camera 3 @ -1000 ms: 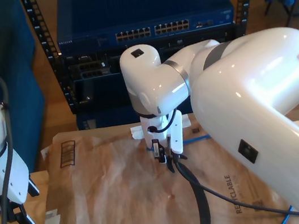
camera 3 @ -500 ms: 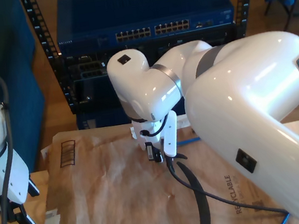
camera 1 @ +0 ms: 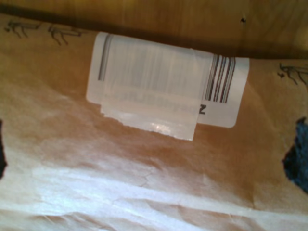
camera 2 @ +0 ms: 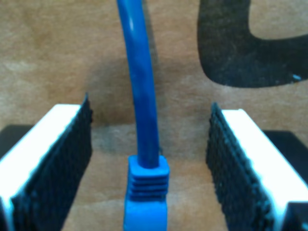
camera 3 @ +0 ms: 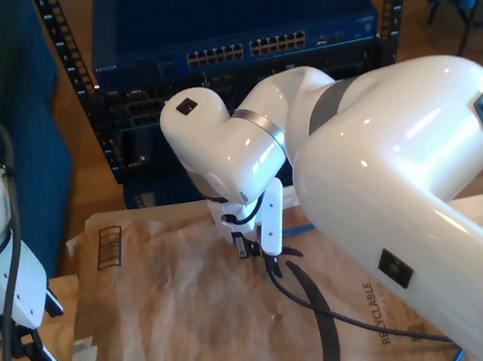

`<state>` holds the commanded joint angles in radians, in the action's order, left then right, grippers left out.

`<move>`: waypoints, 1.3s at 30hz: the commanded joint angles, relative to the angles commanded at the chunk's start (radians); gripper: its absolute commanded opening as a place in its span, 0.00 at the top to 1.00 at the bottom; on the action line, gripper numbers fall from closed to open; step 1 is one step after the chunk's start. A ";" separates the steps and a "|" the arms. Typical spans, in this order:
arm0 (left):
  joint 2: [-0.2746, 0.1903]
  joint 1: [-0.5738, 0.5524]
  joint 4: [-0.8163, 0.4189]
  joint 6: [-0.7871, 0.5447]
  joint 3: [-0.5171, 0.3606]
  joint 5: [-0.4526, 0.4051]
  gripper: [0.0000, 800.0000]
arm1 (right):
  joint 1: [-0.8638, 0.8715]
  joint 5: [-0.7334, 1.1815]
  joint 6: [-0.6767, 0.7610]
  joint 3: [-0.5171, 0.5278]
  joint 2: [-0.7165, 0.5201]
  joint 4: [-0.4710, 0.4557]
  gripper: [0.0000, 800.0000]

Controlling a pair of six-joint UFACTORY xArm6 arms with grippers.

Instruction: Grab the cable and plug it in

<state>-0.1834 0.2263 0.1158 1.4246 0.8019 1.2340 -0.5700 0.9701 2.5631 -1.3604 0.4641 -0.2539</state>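
Note:
The blue cable (camera 2: 142,86) runs across brown paper and ends in a ribbed blue plug boot (camera 2: 147,185). My second gripper (camera 2: 149,108) is open, and its black ribbed pads (camera 2: 67,159) stand on either side of the cable without touching it. In the exterior view the second gripper (camera 3: 258,250) points down at the paper's far edge in front of the rack. A short piece of cable (camera 3: 299,227) shows just toward that view's right of it. The first arm's gripper (camera 3: 36,349) hangs at the exterior view's left edge, above a white barcode label (camera 1: 163,91).
A blue network switch (camera 3: 233,20) with rows of ports (camera 3: 246,49) sits in the rack behind the table. Brown paper (camera 3: 183,329) covers the table. A thick black robot cable (camera 3: 327,333) trails from the second gripper. The big white second arm (camera 3: 408,180) covers the exterior view's right.
The second arm has swung toward the exterior view's left, carrying its gripper a little that way along the paper's far edge. The first arm has stayed still.

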 joint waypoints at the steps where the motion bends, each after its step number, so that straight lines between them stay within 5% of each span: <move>1: 0.000 0.000 0.000 -0.002 0.000 0.000 0.00 | -0.002 -0.002 0.000 0.000 0.000 0.000 0.57; 8: 0.000 0.000 0.000 -0.002 0.000 0.000 0.00 | -0.002 -0.002 0.008 -0.002 0.000 -0.002 0.65; 16: 0.000 0.000 0.002 -0.002 0.000 0.002 0.00 | -0.009 0.000 0.009 -0.003 -0.003 -0.005 0.94; 30: 0.002 -0.005 0.002 0.002 0.018 0.005 0.00 | 0.003 0.071 0.051 -0.006 -0.072 -0.023 0.98; 35: 0.002 -0.138 0.005 0.032 0.057 0.009 0.00 | 0.058 0.155 0.028 0.011 -0.183 -0.020 0.98; 39: 0.002 -0.207 0.046 0.052 0.112 0.012 0.00 | 0.104 0.184 -0.032 0.120 -0.305 -0.011 0.98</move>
<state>-0.1818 0.0192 0.1619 1.4768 0.9139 1.2463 -0.4657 1.1542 2.5309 -1.2407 0.1588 -0.2647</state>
